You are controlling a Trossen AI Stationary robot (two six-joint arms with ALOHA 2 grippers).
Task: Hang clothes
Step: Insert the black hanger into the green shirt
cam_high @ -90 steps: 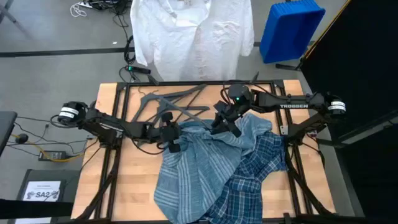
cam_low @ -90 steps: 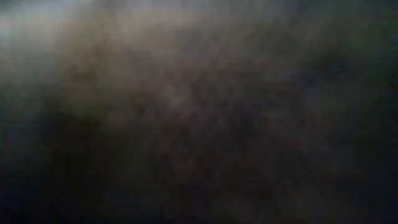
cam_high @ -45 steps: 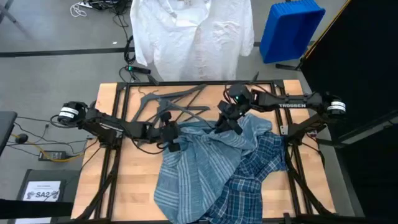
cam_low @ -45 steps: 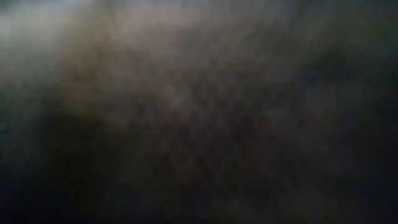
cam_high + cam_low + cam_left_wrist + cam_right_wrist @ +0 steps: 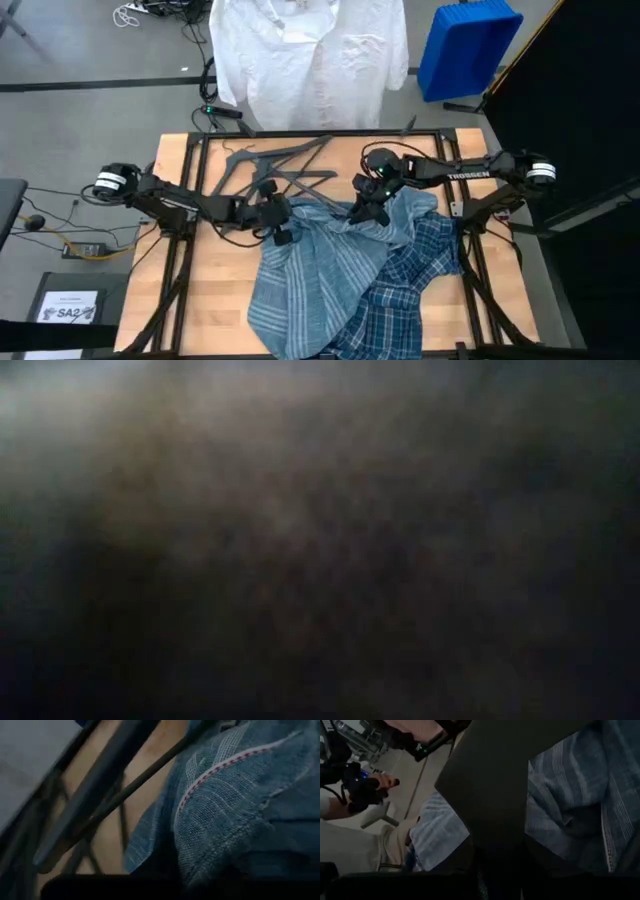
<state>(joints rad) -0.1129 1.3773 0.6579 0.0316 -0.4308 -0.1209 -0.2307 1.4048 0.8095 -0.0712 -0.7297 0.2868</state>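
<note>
A light blue striped shirt (image 5: 320,265) lies crumpled on the table, partly over a darker plaid shirt (image 5: 415,270). A white shirt (image 5: 310,50) hangs beyond the table's far edge. My left gripper (image 5: 278,226) is at the striped shirt's upper left edge, shut on it. My right gripper (image 5: 366,207) is down on the same shirt's far edge, near the table's middle. Dark hangers (image 5: 275,165) lie on the wood beyond the shirts. The low view is dark and shows nothing. My left gripper holds the striped shirt at its left far edge (image 5: 290,215), coming nearly level from the table's left. In the wrist view, bunched cloth with a red-stitched seam (image 5: 215,770) fills the right part of the picture. The rest of the shirt lies slack on the table.
A blue bin (image 5: 465,45) stands on the floor past the far right corner. A black frame (image 5: 200,150) runs around the tabletop. Bare wood (image 5: 215,280) shows at the near left. A person's hand (image 5: 370,785) holding a dark device shows beyond the table.
My right gripper has gone a little toward the table's near edge and down onto the striped shirt's far edge. The shirts lie as before.
</note>
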